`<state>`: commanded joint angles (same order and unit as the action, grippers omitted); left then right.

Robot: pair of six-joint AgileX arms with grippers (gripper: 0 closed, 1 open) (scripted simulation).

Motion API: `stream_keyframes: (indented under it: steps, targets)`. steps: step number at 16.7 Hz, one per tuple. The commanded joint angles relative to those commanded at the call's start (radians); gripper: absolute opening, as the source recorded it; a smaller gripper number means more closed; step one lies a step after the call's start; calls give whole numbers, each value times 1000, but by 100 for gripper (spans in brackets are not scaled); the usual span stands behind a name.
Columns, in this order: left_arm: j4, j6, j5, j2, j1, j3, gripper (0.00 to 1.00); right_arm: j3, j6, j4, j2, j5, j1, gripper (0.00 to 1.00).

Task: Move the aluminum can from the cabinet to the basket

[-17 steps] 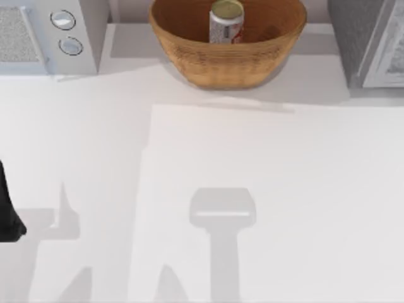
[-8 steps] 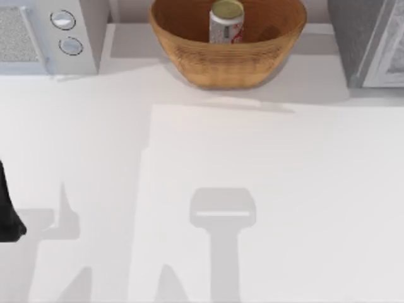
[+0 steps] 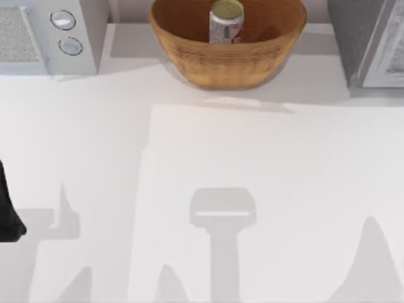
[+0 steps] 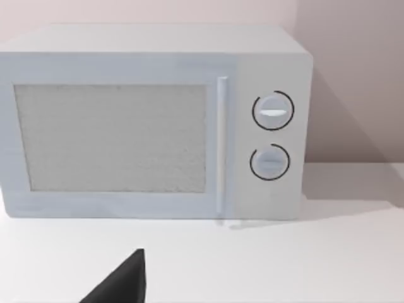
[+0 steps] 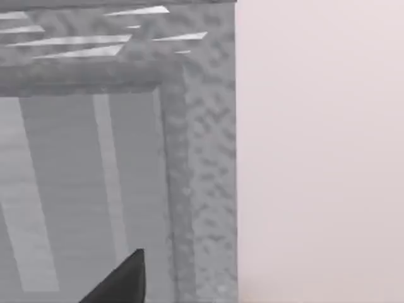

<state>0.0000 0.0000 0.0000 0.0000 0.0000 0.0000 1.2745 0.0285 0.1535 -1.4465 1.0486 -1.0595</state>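
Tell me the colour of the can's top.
Pale yellowish metal, best seen in the top view: the aluminum can stands in the basket.

**Little of the robot's body visible**

The left arm (image 3: 7, 211) appears as a matte black, smooth, rounded mass with no visible markings, cables or screws. Each wrist view shows one plain black, wedge-shaped tip of a hand's finger (image 4: 123, 281) (image 5: 123, 281), flat-sided and tapering to a point.
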Motion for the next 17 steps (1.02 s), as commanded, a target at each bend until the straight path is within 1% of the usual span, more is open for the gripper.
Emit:
stream_keyframes:
  steps: [4, 7, 10, 15, 17]
  targets:
    - [0, 0, 0, 0, 0, 0, 100, 278, 1, -333, 57, -5, 7, 100]
    - [0, 0, 0, 0, 0, 0, 100, 417, 2, -482, 94, -13, 15, 100]
    - [0, 0, 0, 0, 0, 0, 100, 468, 2, -534, 107, -15, 18, 100]
    - [0, 0, 0, 0, 0, 0, 100, 469, 2, -531, 106, -15, 16, 100]
    - [0, 0, 0, 0, 0, 0, 100, 473, 1, -533, 104, -45, 45, 100]
